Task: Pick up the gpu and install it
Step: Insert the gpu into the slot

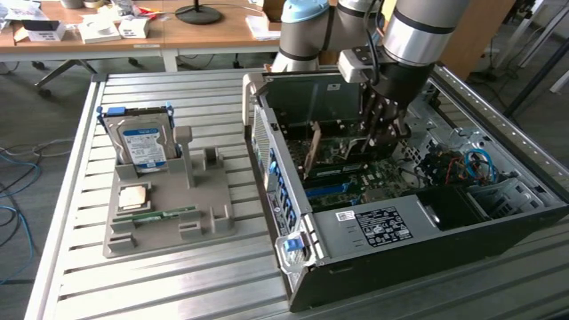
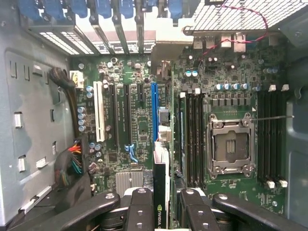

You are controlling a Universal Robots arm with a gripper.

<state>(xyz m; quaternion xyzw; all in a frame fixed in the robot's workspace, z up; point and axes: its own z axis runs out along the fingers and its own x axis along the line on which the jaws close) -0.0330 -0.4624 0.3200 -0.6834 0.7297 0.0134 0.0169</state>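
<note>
Slatted metal bench (image 1: 178, 287) w/ open PC case (image 1: 400, 267): jaws clamped on gpu (image 2: 160, 192), edge-on over blue mobo slot (image 2: 154, 110).

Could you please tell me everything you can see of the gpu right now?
The gpu is a thin flat circuit card, seen edge-on in the wrist view: dark, with a green logo near the gripper, whose jaws clamp it from both sides. It stands on edge inside the open computer case, over the motherboard, in line with the blue slot. Whether it touches that slot cannot be told.
</note>
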